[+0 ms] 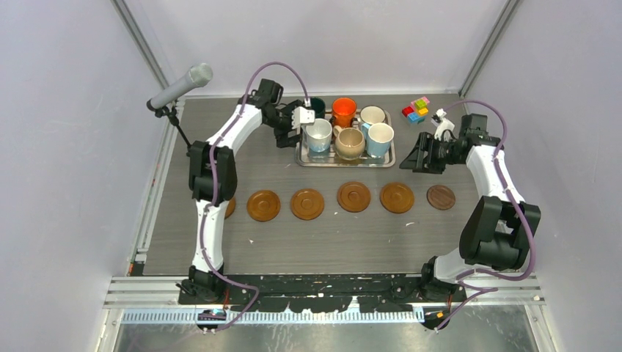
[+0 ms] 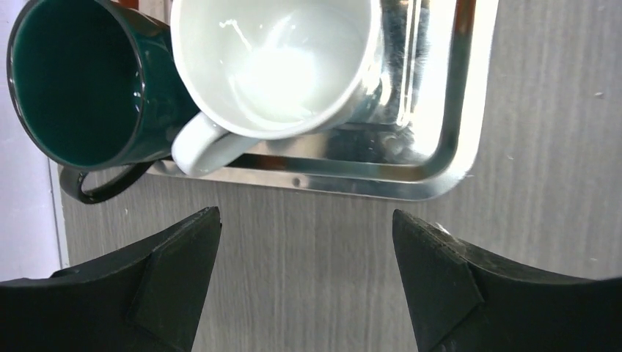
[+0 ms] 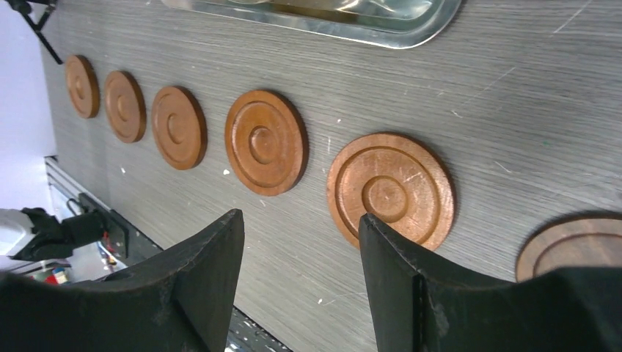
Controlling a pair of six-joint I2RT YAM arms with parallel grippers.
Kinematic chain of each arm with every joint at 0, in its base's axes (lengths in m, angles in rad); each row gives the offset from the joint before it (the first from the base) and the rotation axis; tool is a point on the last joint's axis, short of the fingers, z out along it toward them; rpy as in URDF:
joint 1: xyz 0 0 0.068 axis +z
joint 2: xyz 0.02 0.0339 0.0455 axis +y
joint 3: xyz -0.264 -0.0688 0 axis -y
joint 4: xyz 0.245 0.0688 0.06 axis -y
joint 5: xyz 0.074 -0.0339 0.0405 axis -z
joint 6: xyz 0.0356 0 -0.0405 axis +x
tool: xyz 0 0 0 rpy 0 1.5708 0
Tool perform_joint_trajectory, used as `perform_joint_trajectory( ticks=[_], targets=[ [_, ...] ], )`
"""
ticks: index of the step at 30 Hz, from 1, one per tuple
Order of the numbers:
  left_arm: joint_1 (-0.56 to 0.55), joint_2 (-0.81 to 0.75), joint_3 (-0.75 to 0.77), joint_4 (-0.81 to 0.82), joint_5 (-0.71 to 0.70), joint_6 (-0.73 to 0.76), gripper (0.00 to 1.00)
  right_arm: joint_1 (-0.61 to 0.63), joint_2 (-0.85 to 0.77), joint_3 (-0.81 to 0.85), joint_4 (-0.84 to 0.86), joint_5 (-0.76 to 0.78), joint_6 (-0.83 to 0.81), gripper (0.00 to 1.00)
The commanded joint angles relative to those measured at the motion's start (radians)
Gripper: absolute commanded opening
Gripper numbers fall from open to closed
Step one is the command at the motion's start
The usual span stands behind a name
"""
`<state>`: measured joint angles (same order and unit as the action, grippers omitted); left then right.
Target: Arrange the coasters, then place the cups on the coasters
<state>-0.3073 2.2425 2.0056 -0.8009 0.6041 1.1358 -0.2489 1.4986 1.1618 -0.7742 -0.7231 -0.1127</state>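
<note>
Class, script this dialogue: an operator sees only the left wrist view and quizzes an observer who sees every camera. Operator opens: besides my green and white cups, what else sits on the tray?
Observer: Four more: an orange cup, a beige cup, a light blue cup and a second whitish cup.
Operator: Are the coasters out?
Observer: Six coasters lie in one row, none bearing a cup.
Operator: And the right claw?
Observer: The right claw is right of the tray, open and empty.
</note>
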Motion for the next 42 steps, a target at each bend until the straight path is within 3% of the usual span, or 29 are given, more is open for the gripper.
perform_joint_trajectory(
  ticks=[1,16,25,30,34,37,42],
  targets=[
    [-0.003,0.055,0.105,0.056,0.038,0.059,0.88,-0.014,-0.057,0.002,0.027,-0.084,0.031,0.63],
    [-0.057,0.163,0.192,0.064,0.006,0.111,0.84,-0.048,-0.047,-0.017,0.026,-0.113,0.042,0.63],
    [-0.062,0.033,-0.002,0.122,0.01,0.084,0.58,-0.06,-0.031,-0.017,0.029,-0.132,0.052,0.63],
    [-0.063,-0.03,-0.082,0.116,0.012,0.081,0.54,-0.061,-0.026,-0.016,0.029,-0.139,0.056,0.63],
    [-0.075,-0.048,-0.116,0.136,0.0,0.023,0.55,-0.062,-0.023,-0.016,0.029,-0.141,0.057,0.63],
    [-0.1,-0.03,-0.111,0.169,-0.088,-0.063,0.54,-0.061,-0.023,-0.017,0.033,-0.139,0.059,0.63],
    [-0.113,0.021,-0.052,0.142,-0.114,-0.169,0.53,-0.062,-0.017,-0.016,0.033,-0.138,0.056,0.63]
  ],
)
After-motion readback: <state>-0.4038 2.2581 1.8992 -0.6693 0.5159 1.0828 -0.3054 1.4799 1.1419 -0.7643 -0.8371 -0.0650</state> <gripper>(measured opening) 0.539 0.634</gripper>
